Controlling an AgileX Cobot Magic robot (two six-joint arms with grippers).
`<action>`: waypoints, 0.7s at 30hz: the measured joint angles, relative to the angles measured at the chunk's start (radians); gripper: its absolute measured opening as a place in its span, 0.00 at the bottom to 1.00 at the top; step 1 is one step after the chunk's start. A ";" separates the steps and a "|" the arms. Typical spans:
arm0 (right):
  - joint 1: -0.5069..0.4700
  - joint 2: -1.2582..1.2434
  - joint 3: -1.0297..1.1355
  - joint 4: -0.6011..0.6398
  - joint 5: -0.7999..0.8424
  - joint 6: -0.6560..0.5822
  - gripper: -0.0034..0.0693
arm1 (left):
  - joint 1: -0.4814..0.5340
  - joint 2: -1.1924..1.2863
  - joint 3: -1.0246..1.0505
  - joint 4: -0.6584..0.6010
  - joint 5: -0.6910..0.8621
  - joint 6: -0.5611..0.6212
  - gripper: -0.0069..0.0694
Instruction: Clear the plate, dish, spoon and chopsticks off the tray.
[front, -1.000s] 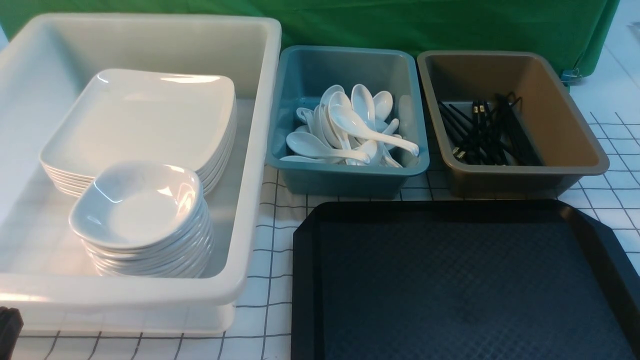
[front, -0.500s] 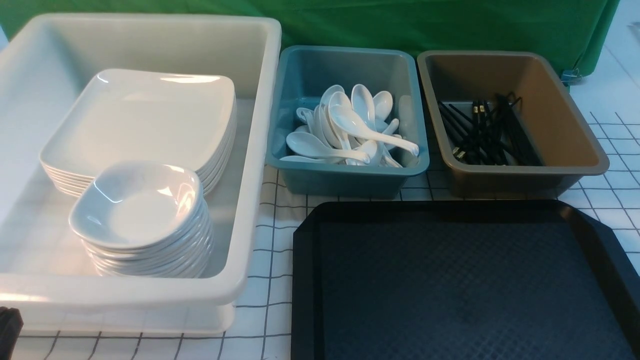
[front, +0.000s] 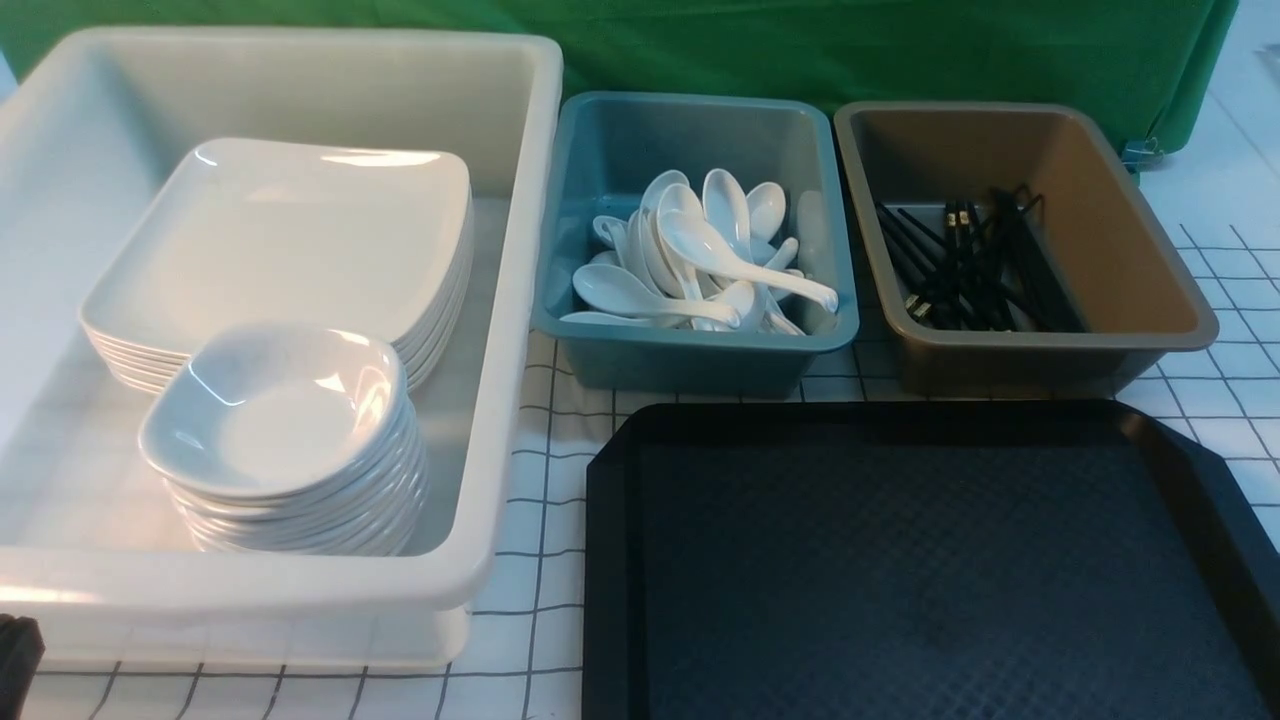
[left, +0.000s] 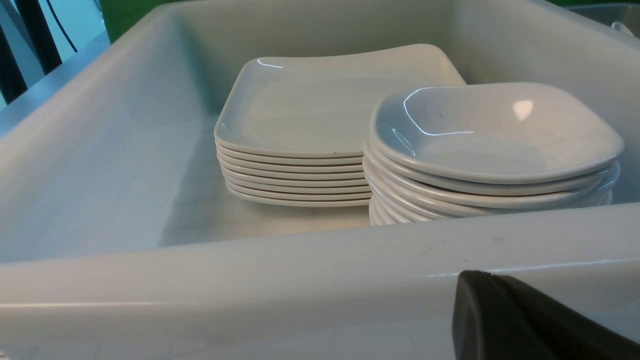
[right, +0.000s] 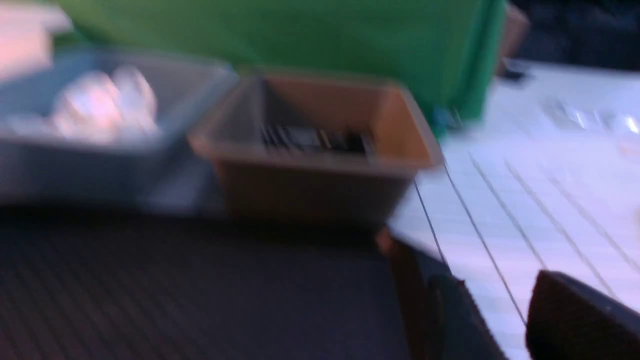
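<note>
We see the tray bare (task apparently done); left gripper pressed together, right gripper spread, holding nothing.

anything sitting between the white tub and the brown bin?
Yes, in the front view the blue bin, piled with white spoons, stands between the white tub and the brown bin holding the chopsticks. Checked tablecloth shows in the gaps.

Bright even light, glare on the plate; right wrist view blurred.
</note>
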 joint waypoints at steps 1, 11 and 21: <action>-0.020 0.000 0.004 -0.001 0.022 -0.010 0.38 | 0.000 0.000 0.000 0.001 0.001 0.000 0.10; 0.005 0.000 0.006 -0.001 0.034 0.042 0.38 | 0.000 0.000 0.000 0.015 0.000 0.000 0.10; 0.026 0.000 0.006 -0.001 0.034 0.044 0.38 | 0.000 0.000 0.000 0.019 0.000 0.000 0.10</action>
